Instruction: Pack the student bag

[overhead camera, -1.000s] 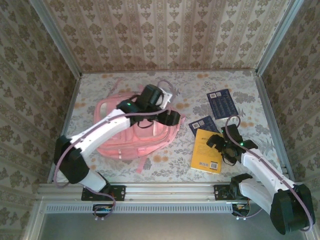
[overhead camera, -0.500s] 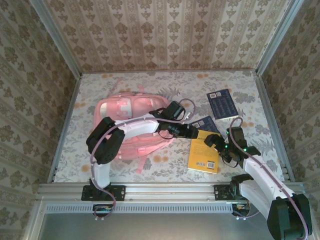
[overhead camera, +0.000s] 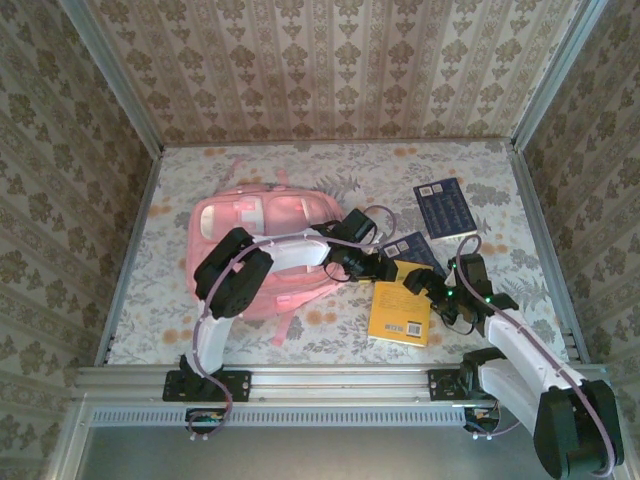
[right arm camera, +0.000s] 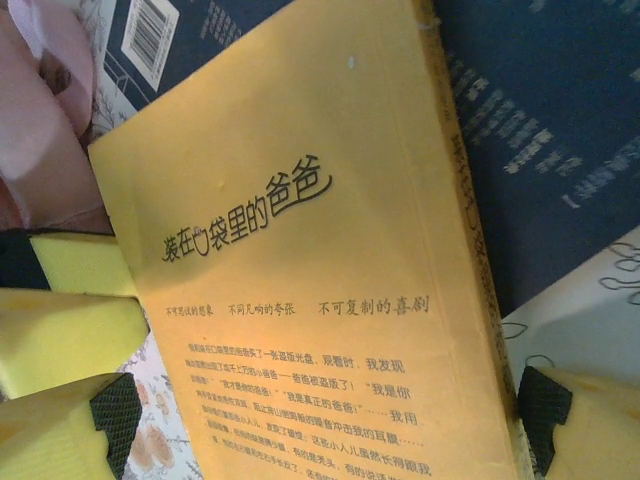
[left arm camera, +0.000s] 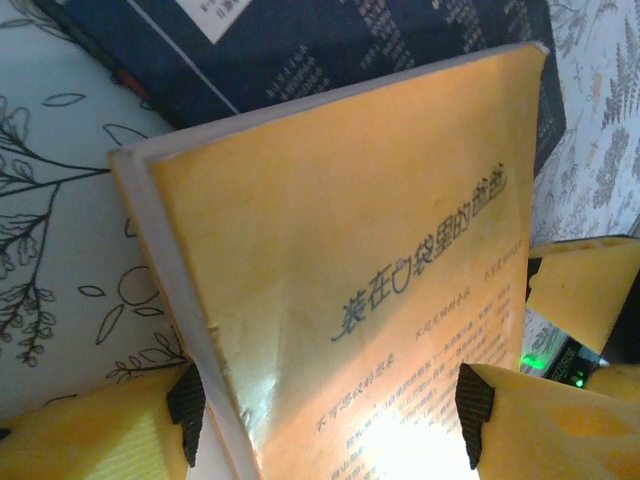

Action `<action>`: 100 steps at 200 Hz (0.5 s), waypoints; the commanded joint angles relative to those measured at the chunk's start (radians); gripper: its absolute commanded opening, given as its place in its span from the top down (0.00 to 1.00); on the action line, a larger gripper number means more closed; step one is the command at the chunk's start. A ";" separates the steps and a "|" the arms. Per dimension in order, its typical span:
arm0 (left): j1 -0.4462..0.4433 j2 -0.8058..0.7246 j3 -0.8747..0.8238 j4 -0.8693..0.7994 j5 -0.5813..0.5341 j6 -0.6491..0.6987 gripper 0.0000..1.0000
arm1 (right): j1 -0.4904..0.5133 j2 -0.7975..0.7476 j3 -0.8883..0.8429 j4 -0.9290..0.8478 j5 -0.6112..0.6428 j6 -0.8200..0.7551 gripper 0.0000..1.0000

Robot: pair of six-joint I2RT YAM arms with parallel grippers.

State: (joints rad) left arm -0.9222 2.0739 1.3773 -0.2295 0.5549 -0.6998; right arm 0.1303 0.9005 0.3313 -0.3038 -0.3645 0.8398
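My left arm stretches across the student bag (overhead camera: pixel 250 215), which lies just left of the yellow book (overhead camera: pixel 402 312). My left gripper (overhead camera: pixel 385 268) is at the book's far left corner, fingers (left arm camera: pixel 185 410) spread astride it and gripping nothing. My right arm bends in from the book's right, and the right gripper (overhead camera: pixel 428 285) is wide open with the cover between its pads (right arm camera: pixel 545 405).

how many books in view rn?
3: yellow book front, right of centre; dark blue book partly under its far edge; second dark blue book farther back right. Any inside the pink backpack would be hidden.
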 commanded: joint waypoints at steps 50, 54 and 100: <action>-0.022 0.056 0.030 0.064 0.082 -0.056 0.52 | -0.008 -0.079 -0.029 0.173 -0.216 0.115 0.08; -0.021 0.055 0.028 0.063 0.082 -0.054 0.52 | -0.008 -0.097 -0.029 0.170 -0.215 0.121 0.09; -0.020 0.038 0.024 0.070 0.081 -0.056 0.54 | -0.007 -0.165 -0.040 0.128 -0.192 0.132 0.29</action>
State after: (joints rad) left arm -0.9226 2.1040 1.3865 -0.1886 0.5850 -0.7422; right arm 0.1238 0.7456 0.2989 -0.1978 -0.5320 0.9493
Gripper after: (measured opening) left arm 0.468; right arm 0.766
